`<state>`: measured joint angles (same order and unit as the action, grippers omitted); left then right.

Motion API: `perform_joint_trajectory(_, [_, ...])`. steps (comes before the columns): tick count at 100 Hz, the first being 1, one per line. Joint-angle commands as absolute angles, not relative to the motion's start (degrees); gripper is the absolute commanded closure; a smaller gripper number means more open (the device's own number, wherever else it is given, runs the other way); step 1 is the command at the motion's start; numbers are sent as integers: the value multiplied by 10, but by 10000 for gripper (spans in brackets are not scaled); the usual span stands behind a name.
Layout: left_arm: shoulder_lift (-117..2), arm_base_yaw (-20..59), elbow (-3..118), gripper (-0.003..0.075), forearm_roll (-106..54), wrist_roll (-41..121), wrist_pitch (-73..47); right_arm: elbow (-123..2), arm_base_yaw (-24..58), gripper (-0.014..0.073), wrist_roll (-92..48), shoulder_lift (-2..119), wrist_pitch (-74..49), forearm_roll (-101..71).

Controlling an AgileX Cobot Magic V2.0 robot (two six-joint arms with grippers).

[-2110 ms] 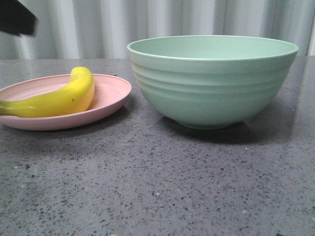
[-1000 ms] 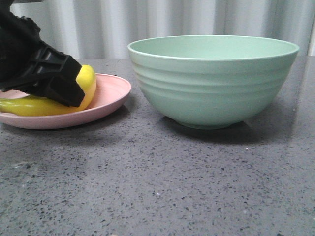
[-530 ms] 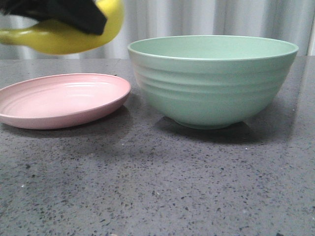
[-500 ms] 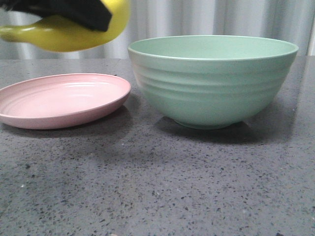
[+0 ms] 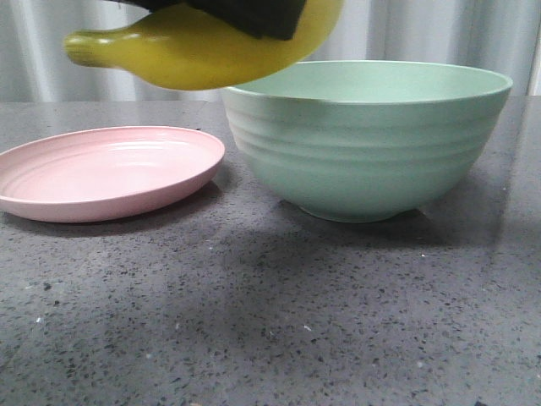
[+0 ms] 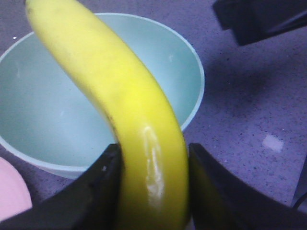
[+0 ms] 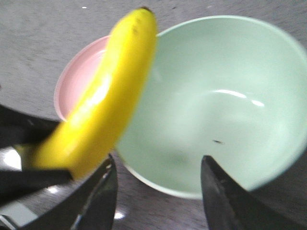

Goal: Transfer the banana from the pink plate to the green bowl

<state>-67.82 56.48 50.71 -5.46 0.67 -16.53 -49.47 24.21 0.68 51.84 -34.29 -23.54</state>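
Note:
My left gripper (image 5: 245,13) is shut on the yellow banana (image 5: 194,55) and holds it in the air, level with the green bowl's (image 5: 363,152) left rim. In the left wrist view the two black fingers (image 6: 98,191) press the banana (image 6: 120,96) from both sides, and the bowl's empty inside (image 6: 43,110) lies beneath it. The pink plate (image 5: 110,169) sits empty to the left of the bowl. My right gripper (image 7: 160,191) is open and empty above the bowl's near rim (image 7: 216,96); it sees the banana (image 7: 105,96) and the plate (image 7: 76,81).
The grey speckled tabletop (image 5: 254,321) spreads in front of the plate and bowl. A pale curtain (image 5: 423,34) hangs behind. A dark part of the right arm (image 6: 259,19) shows in the left wrist view, beyond the bowl.
My left gripper closed on the banana, lifted it off the pink plate and carried it right. It now hangs at the bowl's left rim; the plate is empty.

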Motion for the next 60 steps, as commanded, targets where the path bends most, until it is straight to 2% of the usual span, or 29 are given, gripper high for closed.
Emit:
perform_joint_trajectory(1, [-663,575,528,575,-61,8,-111,-530,247,258,0,552,-282,-294])
perform_joint_trajectory(31, [-663,576,528,575,-67,8,-103,-576,251,259,0,654,-250,-420])
perform_joint_trajectory(60, [-663,576,528,556,-67,8,-100,-602,251,263,-4,696,-249,-429])
